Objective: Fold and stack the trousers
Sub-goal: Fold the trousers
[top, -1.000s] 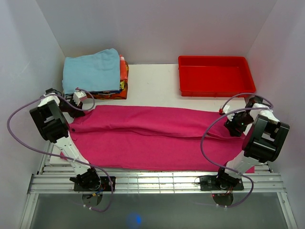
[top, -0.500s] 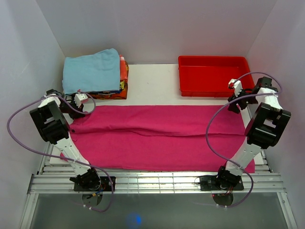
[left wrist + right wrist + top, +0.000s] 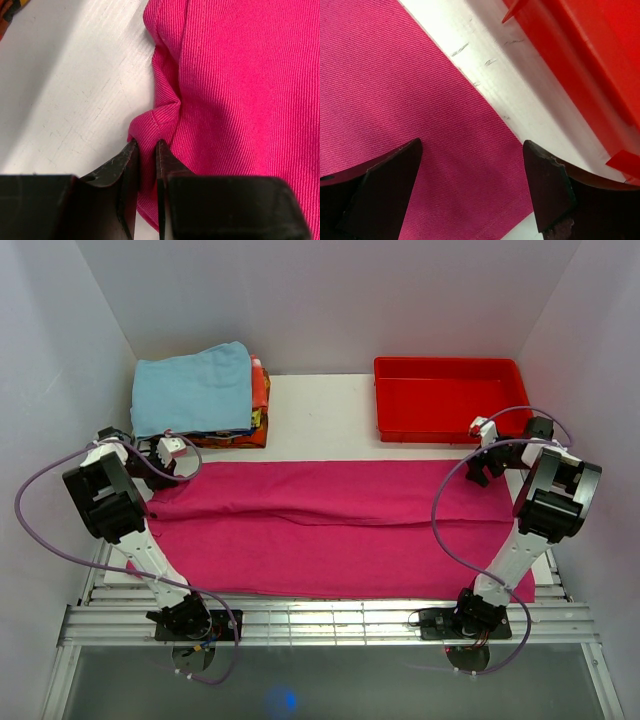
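Two grippers tend the far corners of the trousers (image 3: 330,530), spread left to right across the table (image 3: 320,415): the left gripper (image 3: 146,150) clamps a bunched fold, likely anchoring that end, while the right gripper (image 3: 472,150) hangs wide open and empty over the cloth's edge near the red tray (image 3: 450,395).

Left arm (image 3: 125,530): rises from its base at the near-left edge of the counter (image 3: 320,410), with the elbow bent high by the left edge and the forearm reaching toward the far-left corner.
Left wrist: tipped downward, low over the counter.
Left gripper (image 3: 146,150): jaws almost together, the two fingers (image 3: 125,167) pinching a fold of the trousers (image 3: 240,100).
Right arm (image 3: 545,510): rises from its base at the near-right edge, with the elbow raised along the right edge and the forearm angled inward.
Right wrist: pointed downward.
Right gripper (image 3: 472,145): jaws spread wide, nothing between the fingers (image 3: 390,175).
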